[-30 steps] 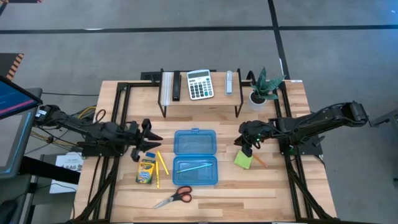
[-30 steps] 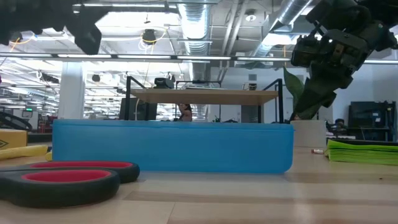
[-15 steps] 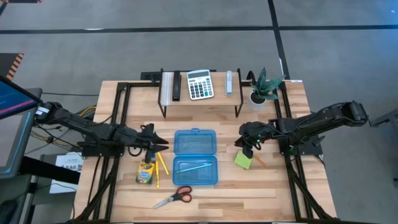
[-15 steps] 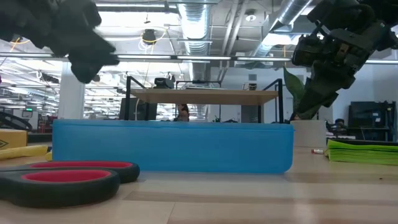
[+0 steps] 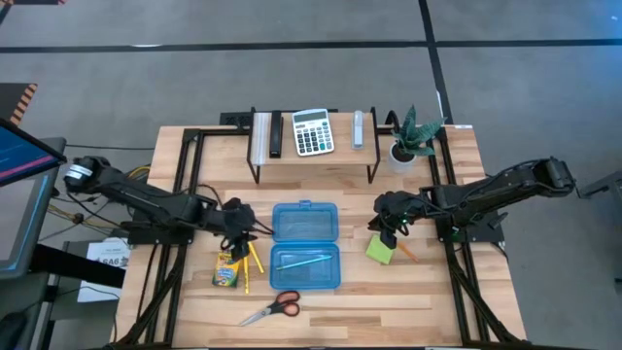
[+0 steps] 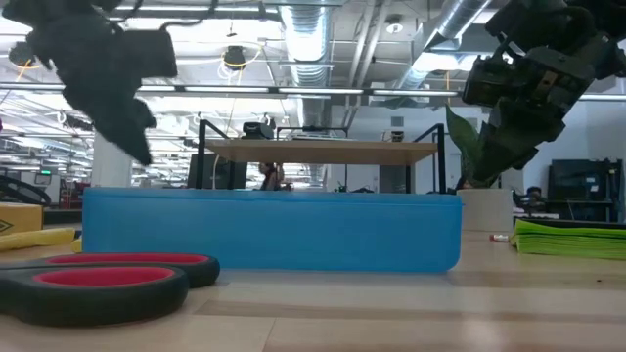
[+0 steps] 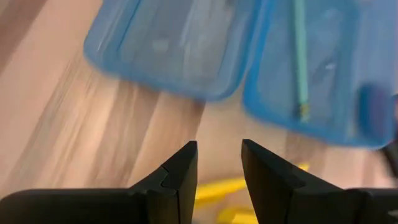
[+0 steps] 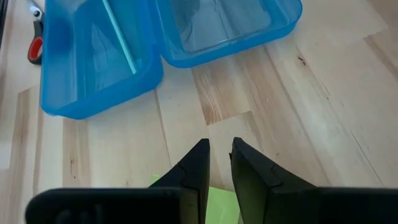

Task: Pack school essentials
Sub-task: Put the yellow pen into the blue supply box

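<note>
On the wooden table [image 5: 321,301], left of centre, the left gripper [image 5: 243,226] hovers slightly open just above the yellow pencils [image 5: 252,257], which run top to bottom beside the blue case [image 5: 306,245], far from the narrowly parted right gripper [image 5: 388,230].

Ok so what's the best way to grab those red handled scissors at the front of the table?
The scissors lie flat with blades slightly parted, pointing toward the left arm's side. Probably best to come straight down and pinch across the red handle loops, the thickest part, fingers on either side. The left gripper is nearer and looks open.
</note>
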Available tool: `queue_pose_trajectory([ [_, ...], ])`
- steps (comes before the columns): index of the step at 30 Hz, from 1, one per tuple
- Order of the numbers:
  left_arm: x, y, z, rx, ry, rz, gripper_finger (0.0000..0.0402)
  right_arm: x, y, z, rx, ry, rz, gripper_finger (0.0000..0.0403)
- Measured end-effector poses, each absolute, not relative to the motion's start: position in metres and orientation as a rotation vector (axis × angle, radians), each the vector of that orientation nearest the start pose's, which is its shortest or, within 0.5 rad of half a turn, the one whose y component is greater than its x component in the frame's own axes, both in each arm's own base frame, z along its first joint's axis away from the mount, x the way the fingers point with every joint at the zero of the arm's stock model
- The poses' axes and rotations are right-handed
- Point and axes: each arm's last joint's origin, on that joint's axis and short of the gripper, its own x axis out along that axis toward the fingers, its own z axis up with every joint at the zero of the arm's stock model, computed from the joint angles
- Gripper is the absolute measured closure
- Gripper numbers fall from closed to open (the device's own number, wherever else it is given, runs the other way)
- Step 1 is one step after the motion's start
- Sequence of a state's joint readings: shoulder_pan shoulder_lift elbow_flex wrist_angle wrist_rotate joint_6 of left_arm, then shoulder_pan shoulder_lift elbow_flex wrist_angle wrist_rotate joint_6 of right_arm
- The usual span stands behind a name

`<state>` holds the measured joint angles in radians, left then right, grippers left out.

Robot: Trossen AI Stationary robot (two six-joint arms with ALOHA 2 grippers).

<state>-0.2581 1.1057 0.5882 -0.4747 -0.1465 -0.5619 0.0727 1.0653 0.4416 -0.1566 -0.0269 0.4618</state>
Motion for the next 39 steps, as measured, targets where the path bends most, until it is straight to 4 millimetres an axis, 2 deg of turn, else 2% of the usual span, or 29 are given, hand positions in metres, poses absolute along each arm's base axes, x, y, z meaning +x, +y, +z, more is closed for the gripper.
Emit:
queue_pose_trajectory([
  [8, 0.193, -0.048, 0.166, -0.261, 1.176, 0.171, 0.0289, 0.194, 0.015, 0.172, 0.403, 0.787, -0.08, 0.0315],
  [22, 0.202, -0.052, 0.143, -0.066, 1.287, 0.031, 0.0289, 0.195, 0.015, 0.173, 0.403, 0.78, -0.079, 0.0315],
  [33, 0.214, -0.053, 0.137, 0.044, 1.223, -0.023, 0.0289, 0.195, 0.015, 0.173, 0.401, 0.78, -0.078, 0.0315],
  [39, 0.22, -0.054, 0.148, 0.103, 1.244, 0.0, 0.0289, 0.195, 0.015, 0.173, 0.398, 0.779, -0.078, 0.0315],
])
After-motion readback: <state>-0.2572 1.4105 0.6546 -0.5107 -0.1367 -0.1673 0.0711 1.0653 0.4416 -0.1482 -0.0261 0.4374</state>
